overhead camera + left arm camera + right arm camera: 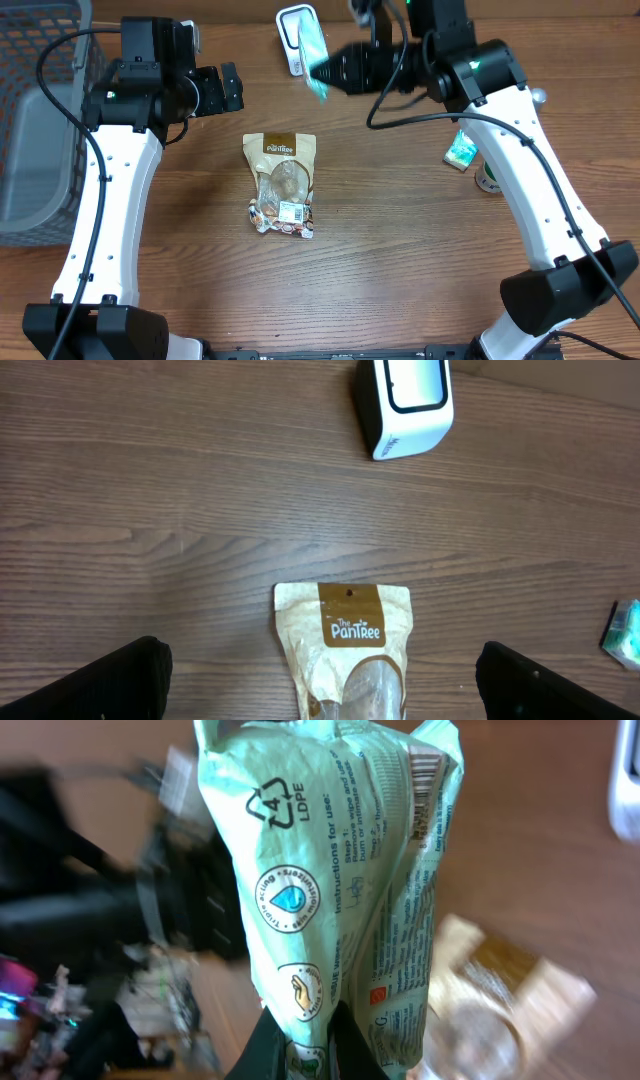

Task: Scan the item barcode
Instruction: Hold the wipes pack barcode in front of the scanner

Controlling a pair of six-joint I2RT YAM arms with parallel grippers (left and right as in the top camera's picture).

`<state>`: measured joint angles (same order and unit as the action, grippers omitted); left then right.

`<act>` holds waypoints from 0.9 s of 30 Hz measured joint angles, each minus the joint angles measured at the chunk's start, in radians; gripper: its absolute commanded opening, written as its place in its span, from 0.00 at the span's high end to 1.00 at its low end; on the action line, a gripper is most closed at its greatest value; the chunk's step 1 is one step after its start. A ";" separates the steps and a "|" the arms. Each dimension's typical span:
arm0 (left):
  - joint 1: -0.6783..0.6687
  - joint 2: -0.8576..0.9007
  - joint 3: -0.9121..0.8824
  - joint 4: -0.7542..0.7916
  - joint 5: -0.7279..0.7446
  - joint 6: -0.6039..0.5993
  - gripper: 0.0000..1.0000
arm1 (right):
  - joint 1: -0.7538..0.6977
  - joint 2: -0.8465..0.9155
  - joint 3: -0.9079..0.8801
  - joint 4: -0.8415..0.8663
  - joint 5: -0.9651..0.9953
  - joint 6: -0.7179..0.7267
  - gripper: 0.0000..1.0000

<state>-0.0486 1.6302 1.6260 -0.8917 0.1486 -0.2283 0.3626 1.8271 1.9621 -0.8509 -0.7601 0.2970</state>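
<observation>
My right claw (300, 1038) is clenched on the green pouch (330, 870), holding it just beside the scanner (297, 35). It looks light, soft and crinkly; I'd pinch an edge clear of the barcode (427, 770). My left claw (222, 88) hangs released.

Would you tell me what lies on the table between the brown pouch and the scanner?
Nothing: bare table between pouch and scanner, shown in the left wrist view.

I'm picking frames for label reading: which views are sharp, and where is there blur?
Right wrist: the green packet is sharp and its print legible; everything behind it is blurred. Left wrist: crisp throughout, Pantree pouch and scanner clear. Overhead: mostly sharp, though the packet looks slightly soft.
</observation>
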 measured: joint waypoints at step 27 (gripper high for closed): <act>0.000 0.000 0.000 0.000 0.000 0.000 0.01 | -0.073 0.632 0.146 0.924 -0.201 0.414 0.97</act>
<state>-0.0490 1.6302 1.6257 -0.8913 0.1486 -0.2283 0.2897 2.4592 2.1086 0.0731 -0.9615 0.7105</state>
